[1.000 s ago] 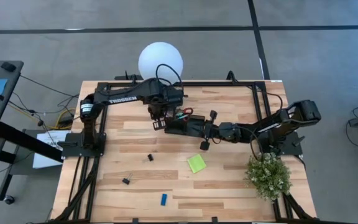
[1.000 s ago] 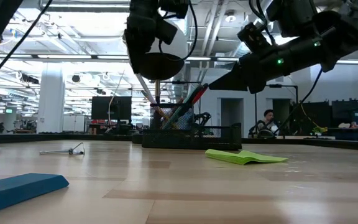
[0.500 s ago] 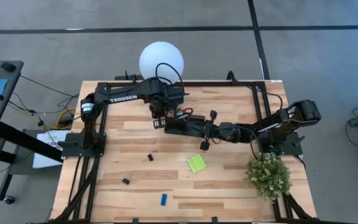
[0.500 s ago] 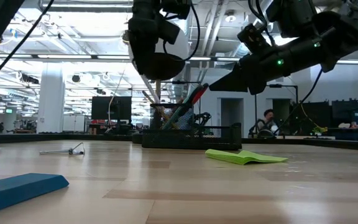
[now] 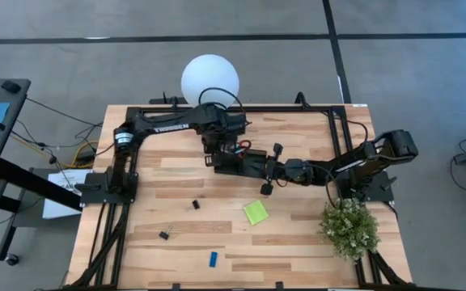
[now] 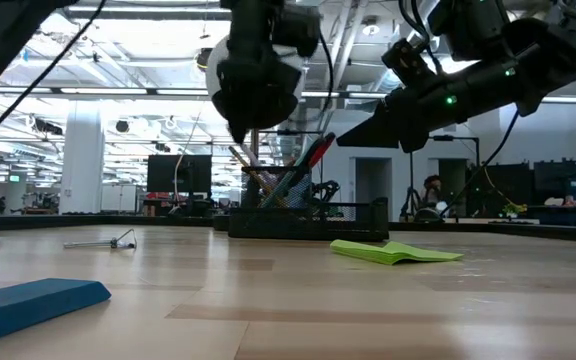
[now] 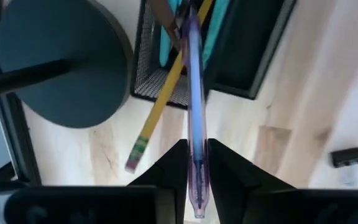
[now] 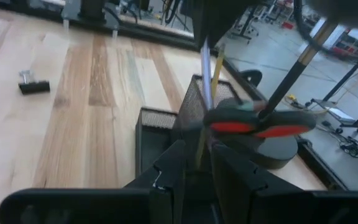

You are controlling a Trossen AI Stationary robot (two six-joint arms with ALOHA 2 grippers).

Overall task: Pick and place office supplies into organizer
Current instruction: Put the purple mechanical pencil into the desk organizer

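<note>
Robotics lab: framed workbench (image 5: pixel 176 174), open hall.

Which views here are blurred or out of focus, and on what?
Left wrist view: the pen between the left gripper fingers is smeared, the pencil soft. Right wrist view: the scissors are blurred. Low view: the near eraser is soft, ceiling lights glare. High view: sharp, evenly lit.

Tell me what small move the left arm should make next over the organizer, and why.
Probably open a little wider and lift straight up: the blue pen already stands in the organizer's mesh cup beside the pencil, yet its end sits between the left gripper's fingers.
</note>
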